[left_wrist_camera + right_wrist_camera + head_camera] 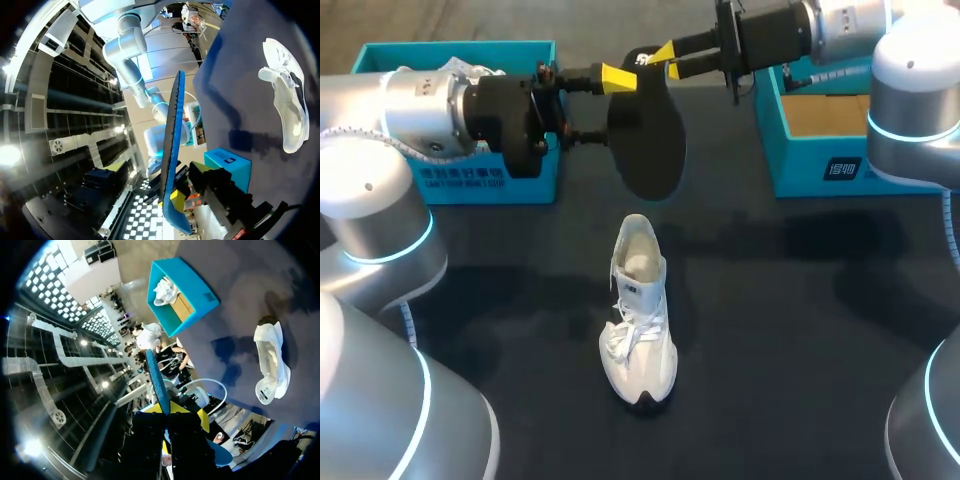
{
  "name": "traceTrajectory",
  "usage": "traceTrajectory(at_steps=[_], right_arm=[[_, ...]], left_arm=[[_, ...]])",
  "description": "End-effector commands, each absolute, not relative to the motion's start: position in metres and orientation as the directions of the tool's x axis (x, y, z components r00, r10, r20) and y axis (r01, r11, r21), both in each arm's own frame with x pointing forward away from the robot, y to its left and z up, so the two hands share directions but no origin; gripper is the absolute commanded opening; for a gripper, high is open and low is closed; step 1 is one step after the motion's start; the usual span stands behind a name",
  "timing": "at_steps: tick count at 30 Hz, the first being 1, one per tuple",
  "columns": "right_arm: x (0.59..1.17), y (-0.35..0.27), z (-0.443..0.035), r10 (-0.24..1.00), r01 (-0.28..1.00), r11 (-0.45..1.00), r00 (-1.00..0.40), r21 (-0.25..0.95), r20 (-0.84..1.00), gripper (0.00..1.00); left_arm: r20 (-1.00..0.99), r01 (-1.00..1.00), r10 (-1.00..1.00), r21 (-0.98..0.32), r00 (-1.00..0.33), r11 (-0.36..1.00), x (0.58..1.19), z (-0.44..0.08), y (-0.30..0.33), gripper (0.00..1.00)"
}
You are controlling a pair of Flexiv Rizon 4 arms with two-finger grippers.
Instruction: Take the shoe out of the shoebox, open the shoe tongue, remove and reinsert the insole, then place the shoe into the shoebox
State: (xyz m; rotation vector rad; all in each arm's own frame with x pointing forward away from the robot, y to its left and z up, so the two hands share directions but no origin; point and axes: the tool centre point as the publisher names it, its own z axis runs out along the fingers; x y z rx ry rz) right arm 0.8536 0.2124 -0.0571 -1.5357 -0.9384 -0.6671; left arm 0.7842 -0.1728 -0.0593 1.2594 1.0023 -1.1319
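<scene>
Both my arms meet high over the far side of the desk (pixel 800 300), with the insole (pixel 647 140) held in the air between them. It hangs with its dark broad face toward the head camera and its longer axis running down toward the desk.

My right end effector (pixel 665 60) comes in from the right and pinches the insole's upper end. In the right wrist view the thin blue edge sits squeezed between the two yellow tips.

My left end effector (pixel 615 108) comes in from the left and is spread. One yellow tip is at the insole's top edge, and the other finger runs in lower down and disappears behind the insole. In the left wrist view I see the insole edge-on, just beside a yellow tip.

The shoe (pixel 638 320) is white and stands on its sole in the middle of the desk, well below the insole. Its toe points toward me, its opening faces the far side, and its laces are loose.

The left box (pixel 455 185) is blue and sits at the far left, with something white inside. The right box (pixel 820 165) is at the far right and shows a brown floor.
</scene>
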Motion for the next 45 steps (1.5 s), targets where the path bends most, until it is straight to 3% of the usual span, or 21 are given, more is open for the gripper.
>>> traceTrajectory(at_steps=[1,9,13,15,18,19,26,27,28,36,45], right_arm=[[0.852,0.212,-0.057,0.195,0.851,-0.025,0.518,-0.524,0.833,0.0],[0.853,0.214,-0.057,0.194,0.85,-0.024,0.52,-0.525,0.832,0.0],[0.853,0.215,-0.057,0.19,0.851,-0.024,0.52,-0.525,0.833,0.0],[0.853,0.216,-0.057,0.189,0.851,-0.024,0.519,-0.525,0.833,0.0],[0.852,0.216,-0.058,0.188,0.851,-0.024,0.52,-0.525,0.833,0.0],[0.852,0.216,-0.058,0.188,0.85,-0.025,0.52,-0.526,0.833,0.0],[0.852,0.216,-0.059,0.173,0.857,-0.026,0.511,-0.515,0.842,0.0],[0.852,0.216,-0.059,0.175,0.862,-0.035,0.504,-0.506,0.846,0.25],[0.852,0.216,-0.059,0.176,0.863,-0.032,0.501,-0.504,0.847,1.0],[0.848,0.204,-0.06,0.183,0.878,-0.051,0.477,-0.477,0.859,1.0],[0.837,0.187,-0.053,0.182,0.955,0.004,0.289,-0.295,0.94,1.0]], left_arm=[[-0.979,0.982,-0.083,0.187,0.185,-0.026,0.786,-0.061,-0.174,0.46],[-0.979,0.984,-0.101,0.177,0.174,-0.022,0.789,-0.063,-0.177,0.38],[-0.979,0.984,-0.108,0.178,0.175,-0.022,0.789,-0.063,-0.18,0.27],[-0.978,0.984,-0.113,0.176,0.173,-0.019,0.79,-0.064,-0.181,0.26],[-0.98,0.986,-0.12,0.165,0.161,-0.019,0.791,-0.065,-0.182,0.11],[-0.98,0.986,-0.122,0.163,0.159,-0.02,0.792,-0.065,-0.182,0.0],[-0.98,0.987,-0.126,0.161,0.157,-0.026,0.793,-0.065,-0.182,0.0],[-0.98,0.987,-0.128,0.158,0.154,-0.028,0.793,-0.065,-0.181,0.0],[-0.98,0.988,-0.132,0.153,0.147,-0.031,0.793,-0.065,-0.18,0.0],[-0.982,0.991,-0.152,0.125,0.116,-0.052,0.795,-0.063,-0.173,0.0],[-0.986,0.991,-0.134,0.108,0.097,-0.078,0.796,-0.063,-0.165,0.0]])
